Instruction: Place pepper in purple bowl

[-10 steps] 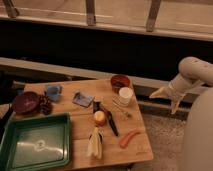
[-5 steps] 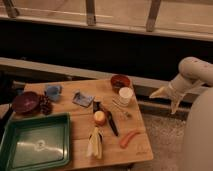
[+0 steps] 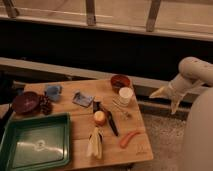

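The pepper [image 3: 129,138], slim and orange-red, lies on the wooden table [image 3: 80,120] near its front right corner. The purple bowl [image 3: 26,101] sits at the table's far left edge, dark and glossy, with nothing visible inside. My gripper [image 3: 163,102] hangs in the air off the table's right side, level with the back half of the table. It is open, holds nothing, and its two pale fingers are spread. It is well apart from the pepper and far from the bowl.
A green tray [image 3: 35,142] fills the front left. An orange-brown bowl [image 3: 120,81] and a white cup [image 3: 125,95] stand at the back right. A round orange fruit [image 3: 100,118], a black utensil [image 3: 109,120], a pale husked item [image 3: 95,144] and a blue cup [image 3: 53,91] lie between.
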Controlling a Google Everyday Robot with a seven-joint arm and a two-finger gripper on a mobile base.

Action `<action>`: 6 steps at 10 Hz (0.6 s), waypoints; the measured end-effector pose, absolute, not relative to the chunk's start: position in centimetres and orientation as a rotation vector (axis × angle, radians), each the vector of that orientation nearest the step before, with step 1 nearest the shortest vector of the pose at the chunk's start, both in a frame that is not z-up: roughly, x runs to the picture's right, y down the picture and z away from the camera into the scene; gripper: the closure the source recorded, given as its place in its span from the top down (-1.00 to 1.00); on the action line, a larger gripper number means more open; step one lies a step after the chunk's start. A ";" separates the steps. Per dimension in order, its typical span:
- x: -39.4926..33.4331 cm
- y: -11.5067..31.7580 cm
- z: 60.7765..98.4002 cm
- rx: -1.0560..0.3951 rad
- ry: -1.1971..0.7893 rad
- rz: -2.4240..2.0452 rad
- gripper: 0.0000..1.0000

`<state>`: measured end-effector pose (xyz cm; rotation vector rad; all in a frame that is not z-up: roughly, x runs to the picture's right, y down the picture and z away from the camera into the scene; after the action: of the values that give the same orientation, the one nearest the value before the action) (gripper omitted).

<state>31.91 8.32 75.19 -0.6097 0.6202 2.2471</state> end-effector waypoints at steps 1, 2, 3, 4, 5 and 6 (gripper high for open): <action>31.9 8.3 75.2 -0.610 0.620 2.247 0.60; 31.9 8.3 75.2 -0.610 0.620 2.247 0.60; 31.9 8.3 75.2 -0.610 0.620 2.247 0.60; 31.9 8.3 75.2 -0.610 0.620 2.247 0.60; 31.9 8.3 75.2 -0.609 0.621 2.245 0.60; 31.8 8.4 75.1 -0.611 0.626 2.237 0.60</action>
<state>31.83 8.43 75.14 -0.6108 0.6255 2.2370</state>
